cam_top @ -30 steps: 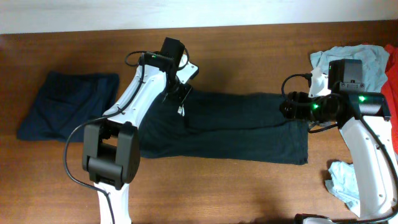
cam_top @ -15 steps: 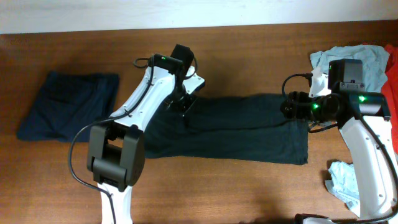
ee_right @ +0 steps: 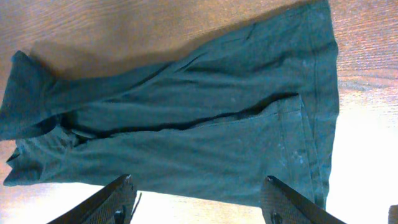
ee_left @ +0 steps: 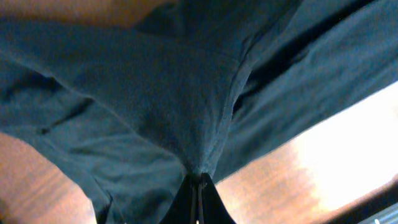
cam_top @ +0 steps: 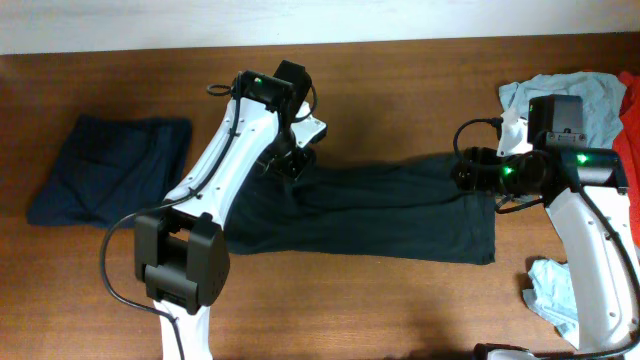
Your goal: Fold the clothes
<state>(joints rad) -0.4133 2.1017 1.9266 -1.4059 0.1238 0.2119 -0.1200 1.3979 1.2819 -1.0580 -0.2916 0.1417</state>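
A dark teal-black garment (cam_top: pixel 390 210) lies spread as a long band across the middle of the table, and no logo shows on it. My left gripper (cam_top: pixel 291 160) is at its upper left edge, shut on a pinch of the cloth. In the left wrist view the fingertips (ee_left: pixel 200 182) meet on a raised peak of the garment (ee_left: pixel 168 93). My right gripper (cam_top: pixel 463 170) hovers over the garment's right end. In the right wrist view its fingers (ee_right: pixel 198 184) are wide open and empty above the garment (ee_right: pixel 186 137).
A folded dark-navy garment (cam_top: pixel 110 170) lies at the far left. A light-blue garment (cam_top: pixel 598 100) and a red one (cam_top: pixel 630 130) are piled at the right edge. Another light-blue piece (cam_top: pixel 553 290) lies near the right arm's base.
My left gripper has shifted slightly and turned at the garment's upper left edge, keeping the cloth pinched and drawing it up. The right arm has not moved.
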